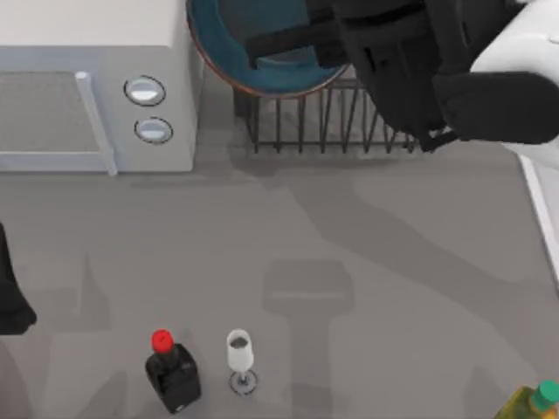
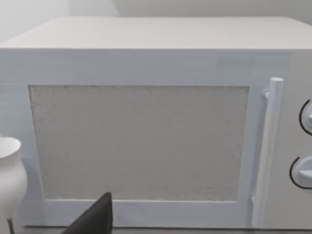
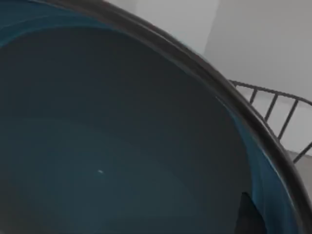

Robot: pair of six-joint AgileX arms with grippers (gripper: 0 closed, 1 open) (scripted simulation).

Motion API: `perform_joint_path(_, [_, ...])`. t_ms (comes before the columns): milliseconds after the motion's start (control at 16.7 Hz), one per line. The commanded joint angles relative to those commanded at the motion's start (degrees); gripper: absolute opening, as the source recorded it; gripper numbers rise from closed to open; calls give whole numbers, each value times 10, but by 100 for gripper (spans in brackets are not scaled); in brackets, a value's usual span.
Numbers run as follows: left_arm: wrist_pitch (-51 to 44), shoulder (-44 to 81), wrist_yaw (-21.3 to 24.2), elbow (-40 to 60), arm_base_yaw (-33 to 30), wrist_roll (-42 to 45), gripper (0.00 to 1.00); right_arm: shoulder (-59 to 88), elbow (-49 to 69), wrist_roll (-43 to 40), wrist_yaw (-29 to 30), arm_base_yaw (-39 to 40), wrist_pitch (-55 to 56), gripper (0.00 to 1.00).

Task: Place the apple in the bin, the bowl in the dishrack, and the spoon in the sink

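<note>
Bystanders on the grey table

A white microwave [image 1: 96, 96] fills the far left corner, its door handle and two round dials [image 1: 145, 90] facing the table's open middle; the left wrist view shows its speckled window [image 2: 139, 141] head-on. Near the front edge, left of centre, a black bottle with a red cap [image 1: 172, 371] stands just beside a small white wine glass [image 1: 240, 358], the two close but apart. A yellow bottle with a green cap [image 1: 534, 403] peeks in at the front right corner.

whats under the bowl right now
The dishrack stands below the bowl; its upright black bars show under the bowl's rim. The right tool and arm cover the bowl's right side and the rack's rear, so those stay hidden.
</note>
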Motion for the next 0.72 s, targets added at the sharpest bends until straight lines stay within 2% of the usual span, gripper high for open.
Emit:
perform_joint_path(180, [0,0,0,0,0,0,100,-41,-7,-45,102,47,120,0])
perform_joint_path(360, [0,0,0,0,0,0,100,-71,-15,-76,164,77,190,0])
perform_joint_path(720, [0,0,0,0,0,0,100,-79,-15,-84,179,83,208,0])
